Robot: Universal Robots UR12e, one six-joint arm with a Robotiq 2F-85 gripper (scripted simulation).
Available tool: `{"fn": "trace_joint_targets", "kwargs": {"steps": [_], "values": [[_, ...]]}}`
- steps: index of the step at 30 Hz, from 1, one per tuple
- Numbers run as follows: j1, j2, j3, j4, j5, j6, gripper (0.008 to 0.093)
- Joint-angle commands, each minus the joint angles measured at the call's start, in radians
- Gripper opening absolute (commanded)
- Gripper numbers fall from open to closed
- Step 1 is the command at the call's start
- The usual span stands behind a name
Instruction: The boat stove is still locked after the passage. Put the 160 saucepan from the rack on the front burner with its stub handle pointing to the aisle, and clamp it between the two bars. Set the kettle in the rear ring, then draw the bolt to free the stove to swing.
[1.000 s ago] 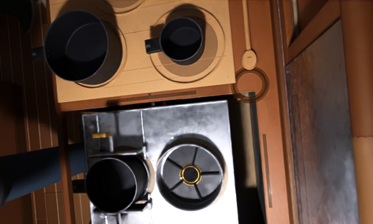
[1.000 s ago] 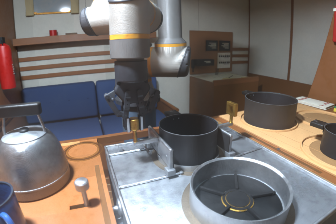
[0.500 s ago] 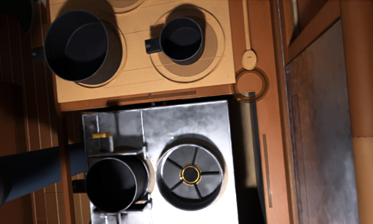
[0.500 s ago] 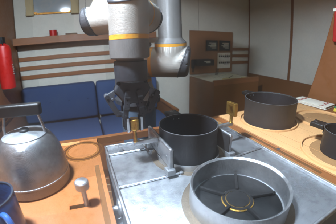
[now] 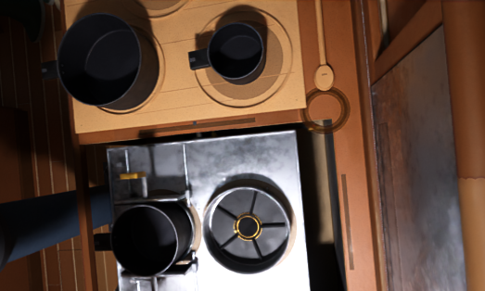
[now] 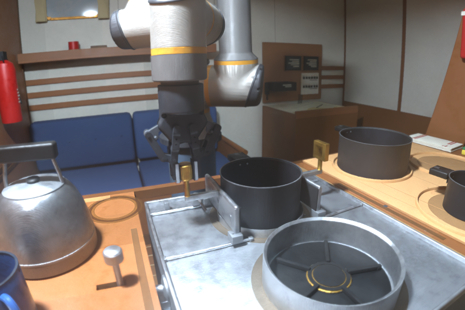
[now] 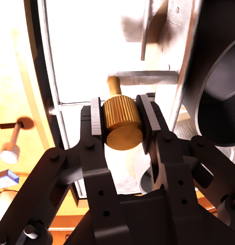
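Note:
On the steel stove top, the dark saucepan (image 6: 261,190) stands on the front burner between two steel clamp bars (image 6: 221,201), its stub handle (image 5: 101,242) toward the aisle. My gripper (image 6: 185,171) is above the near bar's end, and its two finger pads sit on either side of the ribbed brass knob (image 7: 121,122) of that bar. The other bar carries a square brass tab (image 6: 321,151). The rear ring (image 6: 332,263) holds only its burner. The steel kettle (image 6: 41,209) stands on the counter to the left, and the bolt's round-headed peg (image 6: 113,258) stands in its slot beside it.
The stove's rail (image 6: 195,252) runs close by the knob. On the rack, a large pot (image 6: 373,151) and a small saucepan (image 6: 452,188) sit in their recesses. A blue mug (image 6: 11,284) stands by the kettle, and a wooden ring (image 6: 114,207) marks the counter.

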Motion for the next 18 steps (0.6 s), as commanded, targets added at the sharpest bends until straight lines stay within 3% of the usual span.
{"fn": "trace_joint_targets", "kwargs": {"steps": [1,12,18], "values": [[0.0,-0.001,-0.001,0.0,0.0,0.0,0.032],[0.0,-0.001,-0.001,0.0,0.0,0.0,0.054],[0.0,-0.001,-0.001,0.0,0.0,0.0,0.054]]}}
